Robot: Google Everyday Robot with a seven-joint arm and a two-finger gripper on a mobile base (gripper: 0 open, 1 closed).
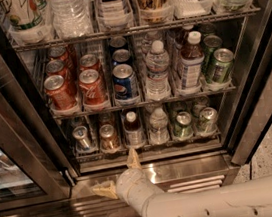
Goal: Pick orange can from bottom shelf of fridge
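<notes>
Below front edge of bottom wire shelf (146, 148): pale gripper (119, 174) gaped wide, empty.
Shelf's left: orange-brown aluminium can (109, 137) stood upright.

The orange can (109, 137) stands upright on the bottom shelf (149, 147), apparently second lane, hand (119, 174) spread below.

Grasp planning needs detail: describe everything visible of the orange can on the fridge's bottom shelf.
The orange can is a small metal drink can with an orange-brown body and silver lid. It stands upright at the front of the bottom shelf, second lane from the left, between a silver-grey can and a white-capped bottle. Nothing grips it; the pincer hangs open below and in front, near the steel base of the fridge.
</notes>
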